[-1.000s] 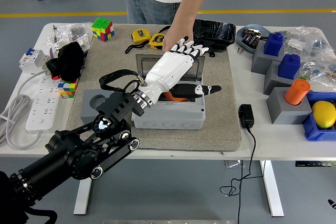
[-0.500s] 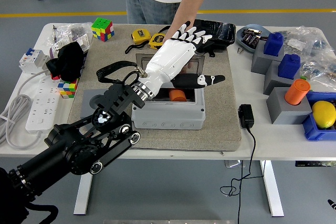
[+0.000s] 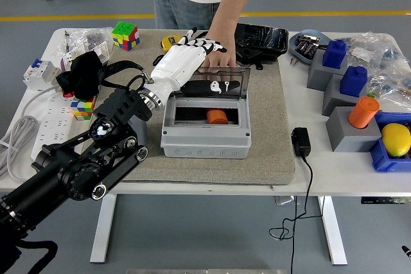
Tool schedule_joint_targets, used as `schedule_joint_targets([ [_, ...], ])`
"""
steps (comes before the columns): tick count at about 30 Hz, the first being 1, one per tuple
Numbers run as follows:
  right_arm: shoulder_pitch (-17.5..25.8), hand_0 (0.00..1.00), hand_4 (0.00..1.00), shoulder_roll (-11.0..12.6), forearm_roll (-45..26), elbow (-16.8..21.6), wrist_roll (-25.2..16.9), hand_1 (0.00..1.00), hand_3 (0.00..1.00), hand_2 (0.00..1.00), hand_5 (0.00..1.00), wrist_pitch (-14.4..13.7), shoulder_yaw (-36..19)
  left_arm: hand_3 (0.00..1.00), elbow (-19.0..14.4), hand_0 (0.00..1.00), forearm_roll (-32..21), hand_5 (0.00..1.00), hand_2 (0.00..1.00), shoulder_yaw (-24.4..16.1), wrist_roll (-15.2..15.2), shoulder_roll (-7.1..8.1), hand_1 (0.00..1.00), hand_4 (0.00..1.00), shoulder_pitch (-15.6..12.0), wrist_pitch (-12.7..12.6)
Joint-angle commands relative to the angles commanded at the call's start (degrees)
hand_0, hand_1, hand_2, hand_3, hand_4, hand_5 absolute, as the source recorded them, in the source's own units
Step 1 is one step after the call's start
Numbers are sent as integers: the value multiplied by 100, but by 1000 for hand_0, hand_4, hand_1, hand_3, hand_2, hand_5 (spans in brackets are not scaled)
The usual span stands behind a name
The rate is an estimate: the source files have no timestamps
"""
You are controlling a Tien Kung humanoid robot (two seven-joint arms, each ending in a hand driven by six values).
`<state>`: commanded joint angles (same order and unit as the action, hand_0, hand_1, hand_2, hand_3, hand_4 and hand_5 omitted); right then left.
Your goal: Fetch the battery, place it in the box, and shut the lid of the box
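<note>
Left of centre: left hand [image 3: 182, 61] extended, fingers flat, holding nothing, in front of raised lid [image 3: 219, 83]. Centre: orange battery [image 3: 217, 117] inside grey box [image 3: 205, 134], lid half up. Upper centre: person's hand [image 3: 220, 56] touching lid's far edge. Risk: fingers slip off lid or collide with person's hand; lid stays ajar.

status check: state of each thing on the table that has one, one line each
box: open
lid: raised, partly tilted over the opening
battery: orange, lying inside the box
left hand: fingers extended, in front of the lid's left end, holding nothing
person's hand: at the lid's far edge
black case: shut
</note>
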<state>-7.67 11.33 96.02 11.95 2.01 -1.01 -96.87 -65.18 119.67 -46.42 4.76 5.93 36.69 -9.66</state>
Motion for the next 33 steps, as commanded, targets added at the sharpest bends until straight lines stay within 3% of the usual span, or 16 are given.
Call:
schedule_joint_targets([
  [3, 5, 793, 998, -1, 42, -7, 3, 738, 793, 739, 961, 2, -43, 737, -254, 791, -4, 998, 735, 7, 314, 158, 766, 998, -103, 516],
  [5, 8, 793, 998, -1, 26, -2, 2, 738, 793, 739, 961, 2, -25, 732, -417, 756, 2, 998, 720, -8, 374, 237, 741, 998, -169, 653],
  [14, -4, 793, 998, 17, 17, 2, 6, 738, 793, 739, 961, 0, -10, 727, -1153, 750, 87, 998, 710, -85, 444, 364, 736, 998, -281, 693],
  [20, 1, 793, 998, 22, 26, 3, 7, 738, 794, 739, 962, 0, -18, 724, -1353, 750, 41, 998, 706, 2, 501, 451, 734, 998, -296, 743],
  [33, -7, 794, 998, 44, 42, 7, 13, 737, 794, 739, 960, -3, -48, 726, -1782, 753, -197, 998, 705, 238, 658, 921, 737, 998, -394, 945],
])
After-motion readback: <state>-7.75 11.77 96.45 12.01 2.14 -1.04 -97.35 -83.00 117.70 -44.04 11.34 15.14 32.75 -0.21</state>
